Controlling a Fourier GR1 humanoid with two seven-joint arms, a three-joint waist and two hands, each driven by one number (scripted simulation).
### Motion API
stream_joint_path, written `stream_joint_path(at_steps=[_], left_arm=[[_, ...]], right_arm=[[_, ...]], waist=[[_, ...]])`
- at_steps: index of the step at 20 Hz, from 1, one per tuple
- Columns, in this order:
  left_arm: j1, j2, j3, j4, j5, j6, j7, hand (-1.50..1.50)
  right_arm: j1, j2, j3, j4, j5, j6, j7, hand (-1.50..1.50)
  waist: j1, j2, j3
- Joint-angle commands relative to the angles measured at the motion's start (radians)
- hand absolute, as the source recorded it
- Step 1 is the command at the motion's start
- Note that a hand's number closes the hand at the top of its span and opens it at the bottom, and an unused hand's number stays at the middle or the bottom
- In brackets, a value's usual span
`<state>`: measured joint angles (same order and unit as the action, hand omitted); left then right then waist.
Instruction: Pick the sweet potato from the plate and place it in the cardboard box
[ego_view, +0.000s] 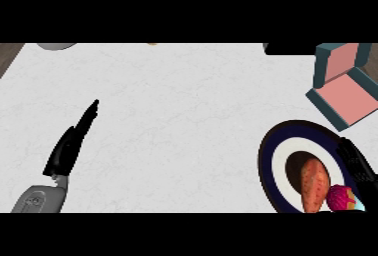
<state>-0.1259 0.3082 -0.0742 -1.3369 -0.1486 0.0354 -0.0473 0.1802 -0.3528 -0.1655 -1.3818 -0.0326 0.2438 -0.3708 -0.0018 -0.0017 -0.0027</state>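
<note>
An orange sweet potato lies on a round plate with a dark blue rim and white ring, at the lower right. My right hand hangs over the plate's right side, just right of the sweet potato, its black fingers straight and holding nothing. The box, teal outside and pink inside with flaps spread, lies at the upper right, beyond the plate. My left hand rests at the lower left, fingers straight and pointing up, far from the plate.
A pink, red-speckled object sits at the plate's lower right, beside the sweet potato. A grey round thing shows at the top left edge and a dark object at the top right. Wooden floor borders the white counter's top corners.
</note>
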Motion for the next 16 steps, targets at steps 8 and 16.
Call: stream_joint_path(at_steps=[8, 16], left_arm=[[0.009, -0.061, 0.038, -0.043, -0.072, -0.030, 0.030, 0.00], [-0.035, -0.080, 0.078, 0.039, -0.089, -0.045, 0.006, 0.00]], right_arm=[[-0.106, 0.075, 0.016, 0.102, 0.112, -0.011, 0.017, -1.50], [-0.172, 0.093, 0.010, 0.171, 0.150, -0.021, 0.004, -1.50]], waist=[[0.002, 0.001, 0.003], [0.002, 0.002, 0.003]])
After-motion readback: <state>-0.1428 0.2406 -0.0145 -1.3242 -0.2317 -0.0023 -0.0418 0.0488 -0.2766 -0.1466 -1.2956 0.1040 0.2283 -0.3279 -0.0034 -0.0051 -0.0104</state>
